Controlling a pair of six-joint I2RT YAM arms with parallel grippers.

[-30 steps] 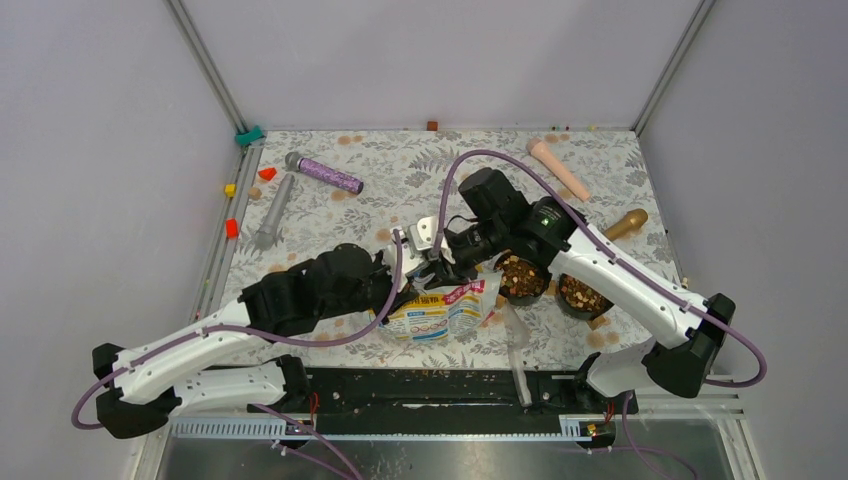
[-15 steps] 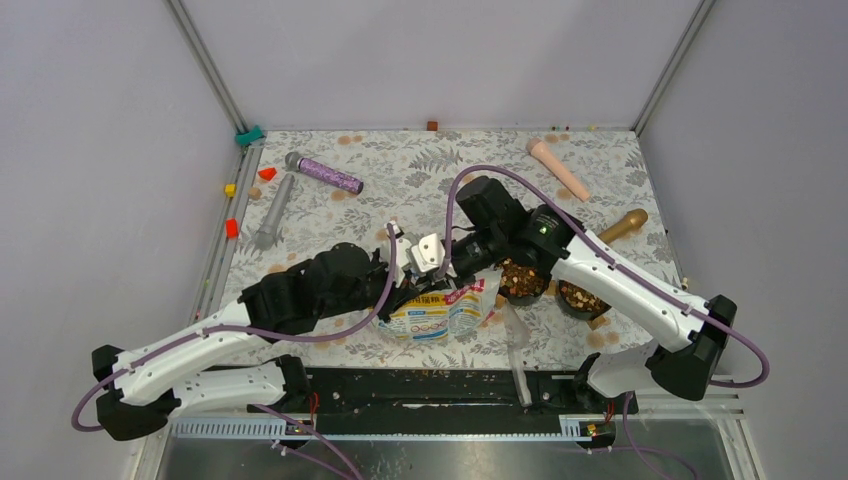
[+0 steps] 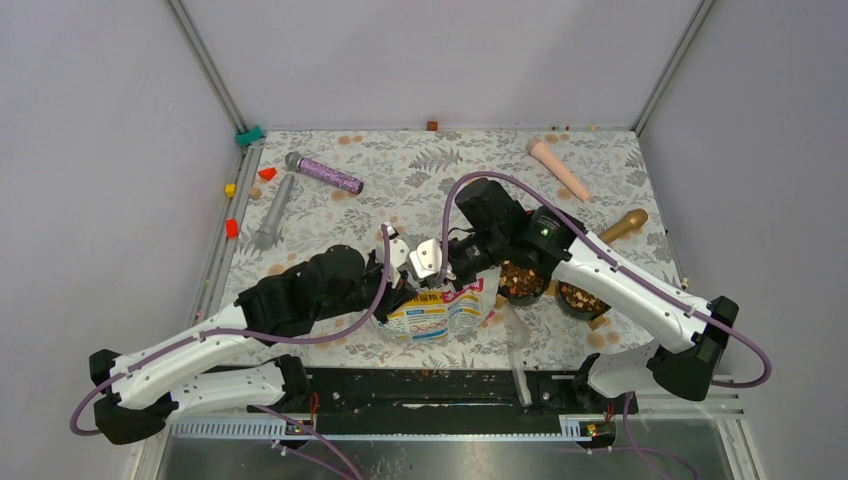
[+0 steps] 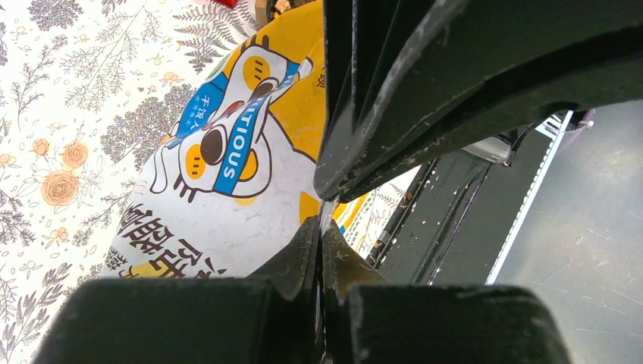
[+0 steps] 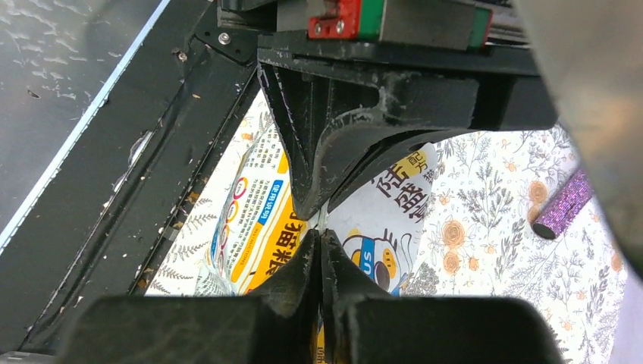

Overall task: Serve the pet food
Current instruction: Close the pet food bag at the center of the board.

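Observation:
The yellow-white pet food bag (image 3: 440,312) with a cartoon cat lies near the table's front edge. My left gripper (image 3: 408,290) and right gripper (image 3: 446,278) meet at its top edge, facing each other. In the left wrist view my left gripper (image 4: 321,225) is shut on a thin edge of the bag (image 4: 227,189). In the right wrist view my right gripper (image 5: 321,233) is shut on the same edge of the bag (image 5: 265,220). Two black bowls (image 3: 522,280) (image 3: 583,297) to the right of the bag hold brown kibble.
A purple cylinder (image 3: 330,175), a grey handle (image 3: 273,212), a peach stick (image 3: 560,168) and a gold object (image 3: 625,223) lie on the floral mat. Small coloured blocks (image 3: 232,228) sit along the left edge. A clear plastic piece (image 3: 516,335) lies right of the bag.
Both grippers have stayed in place while holding the bag's top edge. The bowls have not moved.

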